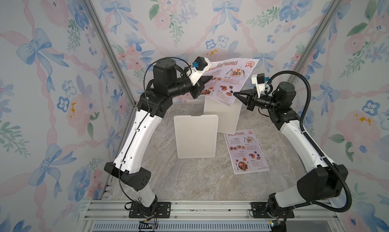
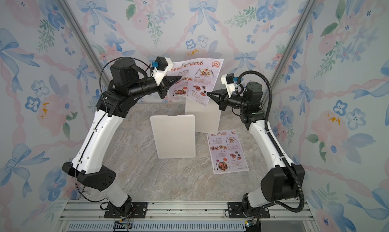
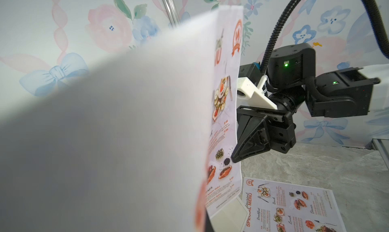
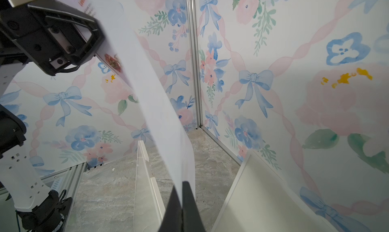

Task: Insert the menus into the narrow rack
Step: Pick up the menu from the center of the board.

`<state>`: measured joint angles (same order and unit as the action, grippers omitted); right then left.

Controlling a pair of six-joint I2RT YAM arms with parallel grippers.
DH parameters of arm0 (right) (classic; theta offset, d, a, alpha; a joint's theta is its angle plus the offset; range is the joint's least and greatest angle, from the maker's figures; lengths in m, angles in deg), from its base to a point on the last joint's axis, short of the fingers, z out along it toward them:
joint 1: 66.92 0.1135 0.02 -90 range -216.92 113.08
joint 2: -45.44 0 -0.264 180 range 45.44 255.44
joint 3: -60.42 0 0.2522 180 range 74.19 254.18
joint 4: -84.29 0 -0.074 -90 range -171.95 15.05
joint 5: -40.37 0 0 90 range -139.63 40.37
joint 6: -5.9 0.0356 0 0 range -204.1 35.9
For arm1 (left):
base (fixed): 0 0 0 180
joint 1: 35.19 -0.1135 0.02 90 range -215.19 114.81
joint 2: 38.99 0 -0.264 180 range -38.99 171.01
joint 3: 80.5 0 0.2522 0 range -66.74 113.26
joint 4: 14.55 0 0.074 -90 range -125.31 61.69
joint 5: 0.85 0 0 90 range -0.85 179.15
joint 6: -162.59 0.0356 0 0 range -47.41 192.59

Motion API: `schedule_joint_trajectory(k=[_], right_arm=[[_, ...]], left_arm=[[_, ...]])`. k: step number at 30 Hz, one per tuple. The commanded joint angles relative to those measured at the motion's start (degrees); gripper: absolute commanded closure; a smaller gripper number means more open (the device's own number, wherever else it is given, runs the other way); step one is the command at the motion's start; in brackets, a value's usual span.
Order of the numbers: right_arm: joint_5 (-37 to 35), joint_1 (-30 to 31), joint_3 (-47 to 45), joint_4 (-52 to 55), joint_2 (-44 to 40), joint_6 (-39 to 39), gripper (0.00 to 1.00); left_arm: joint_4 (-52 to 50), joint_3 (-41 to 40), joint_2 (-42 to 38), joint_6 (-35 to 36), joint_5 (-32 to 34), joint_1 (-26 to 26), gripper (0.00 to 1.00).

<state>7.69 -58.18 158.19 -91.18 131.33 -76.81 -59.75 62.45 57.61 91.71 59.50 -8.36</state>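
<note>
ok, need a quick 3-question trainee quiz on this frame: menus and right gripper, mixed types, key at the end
1. True or false: the raised menu is clear of the table.
2. The right gripper is: A open; B shut on the raised menu; C shut on nothing.
3. Fill in: the flat menu lies face ___.

Key: 1 true; 2 B; 3 up.
</note>
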Motion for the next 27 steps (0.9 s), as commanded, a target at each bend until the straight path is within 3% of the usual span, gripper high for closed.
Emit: schedule_joint_trajectory(k=[1,9,19,21,27], right_arm=[[-0.89,0.29,-1.02,-3.65,-1.97,3.20,1.00],[2.53,0.32,-2.68,-5.71,-4.05,7.04,1.00],[7.89,0.32,-3.98,-7.90,-6.32,11.93,1.00],[7.75,0.18,-4.06,-9.02,-6.34,13.15,1.00],[6.05,0.06,-3.26,-6.39,-6.48,11.23,1.00]], left_arm=[[0.15,-0.32,-0.33,-0.82,-0.09,-1.14,0.74],[0.58,-0.47,-0.49,-1.88,-0.08,-2.65,0.65],[1.69,-0.59,0.92,-4.36,-6.33,-5.37,0.63],[1.73,-1.44,0.66,-4.58,-6.60,-5.55,0.67],[2.17,-6.30,-1.07,-4.26,-6.49,-5.88,0.97]])
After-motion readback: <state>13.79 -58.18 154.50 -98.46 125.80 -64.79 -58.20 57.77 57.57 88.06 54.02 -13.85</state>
